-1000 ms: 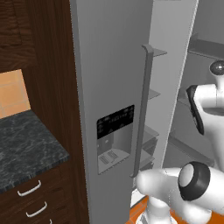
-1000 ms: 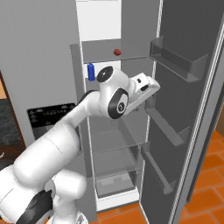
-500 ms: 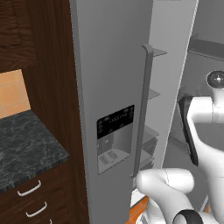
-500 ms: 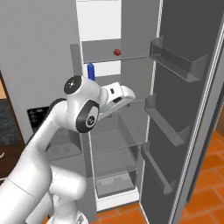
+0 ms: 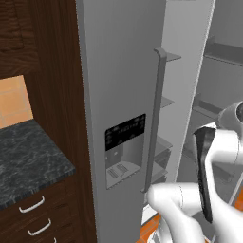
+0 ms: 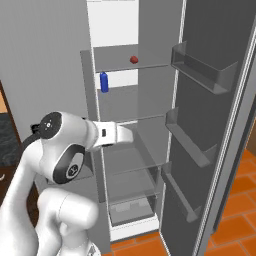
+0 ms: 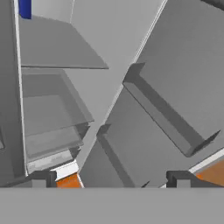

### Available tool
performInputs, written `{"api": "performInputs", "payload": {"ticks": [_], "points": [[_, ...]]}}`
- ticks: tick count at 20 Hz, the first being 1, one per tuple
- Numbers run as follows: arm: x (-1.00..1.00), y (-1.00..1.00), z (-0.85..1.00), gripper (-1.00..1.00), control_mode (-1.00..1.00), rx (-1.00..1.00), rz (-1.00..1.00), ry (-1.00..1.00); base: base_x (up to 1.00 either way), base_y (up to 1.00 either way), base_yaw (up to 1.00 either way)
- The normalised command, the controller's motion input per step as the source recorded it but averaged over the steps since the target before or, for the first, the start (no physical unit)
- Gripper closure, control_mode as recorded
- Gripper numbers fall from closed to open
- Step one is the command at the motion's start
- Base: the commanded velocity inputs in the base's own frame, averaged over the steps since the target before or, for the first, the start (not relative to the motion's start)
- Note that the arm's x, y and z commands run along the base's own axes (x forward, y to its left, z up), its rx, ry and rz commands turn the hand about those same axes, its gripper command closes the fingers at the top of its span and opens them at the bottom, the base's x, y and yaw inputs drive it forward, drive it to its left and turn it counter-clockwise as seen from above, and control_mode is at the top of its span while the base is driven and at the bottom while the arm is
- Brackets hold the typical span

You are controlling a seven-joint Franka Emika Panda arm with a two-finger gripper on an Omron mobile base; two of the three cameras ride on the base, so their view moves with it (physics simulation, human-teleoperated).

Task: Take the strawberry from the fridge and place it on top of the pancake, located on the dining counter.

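strawberry (image 6: 134, 59) on upper shelf of open fridge (image 6: 125, 105)

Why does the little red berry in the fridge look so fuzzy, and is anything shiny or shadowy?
Right base view: the strawberry is tiny and far off, so it shows as a soft red blob; the fridge is evenly lit, no glare, only faint shade under its shelves. Hand view: everything looks blocky and tilted, and the open gripper tips are dark. Left base view: flat light, no glare.
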Motion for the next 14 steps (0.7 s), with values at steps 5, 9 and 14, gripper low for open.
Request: {"api": "performInputs", "payload": {"ticks": [5,9,14], "points": [[-0.64,0.31,0.0,-1.0,-1.0,0.39,-0.13,-0.14,0.0,0.0,0.0],[-0.6,0.48,-0.01,-1.0,-1.0,0.33,-0.11,-0.13,0.0,0.0,0.0],[-0.08,0.95,-0.05,-1.0,-1.0,0.05,-0.01,-0.02,0.0,0.0,0.0]]}}
